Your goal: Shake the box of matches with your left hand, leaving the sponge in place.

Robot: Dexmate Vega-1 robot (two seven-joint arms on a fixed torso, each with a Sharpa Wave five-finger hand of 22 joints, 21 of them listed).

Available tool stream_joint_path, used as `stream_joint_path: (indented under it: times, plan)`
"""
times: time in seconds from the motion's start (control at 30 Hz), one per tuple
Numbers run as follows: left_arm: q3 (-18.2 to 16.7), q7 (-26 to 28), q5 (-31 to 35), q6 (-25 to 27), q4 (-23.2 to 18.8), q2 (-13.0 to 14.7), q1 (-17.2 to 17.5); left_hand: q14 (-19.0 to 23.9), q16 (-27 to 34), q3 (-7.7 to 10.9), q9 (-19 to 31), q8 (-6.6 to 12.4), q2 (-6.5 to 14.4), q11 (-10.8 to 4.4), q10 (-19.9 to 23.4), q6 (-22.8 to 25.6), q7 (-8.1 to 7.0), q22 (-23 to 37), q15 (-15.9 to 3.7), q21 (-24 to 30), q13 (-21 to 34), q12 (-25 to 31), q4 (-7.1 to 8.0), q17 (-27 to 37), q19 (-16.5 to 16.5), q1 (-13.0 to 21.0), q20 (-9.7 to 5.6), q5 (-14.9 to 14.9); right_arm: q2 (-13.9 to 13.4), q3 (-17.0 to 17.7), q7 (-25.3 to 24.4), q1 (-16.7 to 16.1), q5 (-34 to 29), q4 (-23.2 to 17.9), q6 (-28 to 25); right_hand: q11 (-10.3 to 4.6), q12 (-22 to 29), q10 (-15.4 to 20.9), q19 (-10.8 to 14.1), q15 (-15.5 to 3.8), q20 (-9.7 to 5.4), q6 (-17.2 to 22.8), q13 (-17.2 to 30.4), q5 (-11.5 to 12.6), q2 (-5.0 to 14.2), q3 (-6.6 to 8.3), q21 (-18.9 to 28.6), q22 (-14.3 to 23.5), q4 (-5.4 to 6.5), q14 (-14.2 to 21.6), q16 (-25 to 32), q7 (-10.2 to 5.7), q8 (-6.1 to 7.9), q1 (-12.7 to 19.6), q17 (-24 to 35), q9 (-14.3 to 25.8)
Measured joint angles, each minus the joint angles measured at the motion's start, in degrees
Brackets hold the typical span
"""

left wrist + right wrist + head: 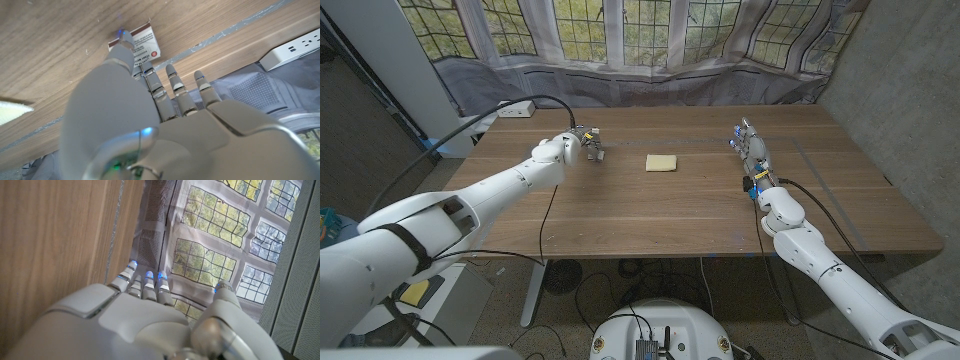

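Looking at the left robot hand (586, 142) first: it's at the matchbox (138, 44), w/ thumb tip on the box's printed label face and the other fingers (176, 85) reaching alongside toward it. The head view is too small to show if the box is lifted or on the surface (650, 210); the left wrist view suggests it's right at the wood, prob. pinched betw. thumb and fingers, but I can't confirm a full hold — far side of the box is hidden.

Key relation: box sits directly at the left fingertips, no gap to close. Its long axis looks to run roughly across the line of the fingers, tho foreshortened. The sponge (662, 162) lies off to the left robot hand's inner side, well apart, toward the middle of the surface. The right robot hand (751, 148) is much farther from the box, beyond the sponge, fingers straight and close together, holding nothing.

Materials: matchbox = small flat cardboard, white label w/ red-brown print, crisp edges; should be light and rigid-ish, crushable if I squeeze hard. Sponge = pale yellow rectangle, soft-looking, thin. Surface = brown wood grain, matte, w/ a grey tape line.

My read: the box is about to be let go on the surface, away from the sponge.
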Motion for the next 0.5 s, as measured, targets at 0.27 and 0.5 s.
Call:
stream_joint_path:
  times: [0.27,0.5]
  plan:
    - [0.02,0.24,0.28,0.1,-0.28,0.2,0.34,-0.4,0.0,0.0,0.28,-0.5,0.66,-0.12,-1.79,-1.83,-0.02,0.0,-0.01,0.0,0.22,-0.24,0.0,-0.12,-0.21,-0.7,-0.21,0.0,-0.16,0.0,-0.06,-0.07,-0.08,-0.38,-0.4,0.0,0.0,0.0,0.0,0.0,0.0,0.0,0.0,0.0,0.0,0.0,0.0,0.0,0.0,0.0,0.0,0.0,0.0,0.0,0.0,0.0]
    - [0.07,0.41,0.54,0.23,-0.39,0.23,0.5,-0.4,0.0,-0.23,0.0,-1.13,0.45,0.62,-4.7,-5.15,0.25,0.0,-0.01,0.0,0.24,-0.66,0.25,-0.09,-0.2,-2.08,-0.21,0.04,-0.18,-0.04,-0.09,-0.07,-0.12,-0.48,-0.47,0.0,0.0,0.0,0.0,0.0,0.0,0.0,0.0,0.0,0.0,0.0,0.0,0.0,0.0,0.0,0.0,0.0,0.0,0.0,0.0,0.0]
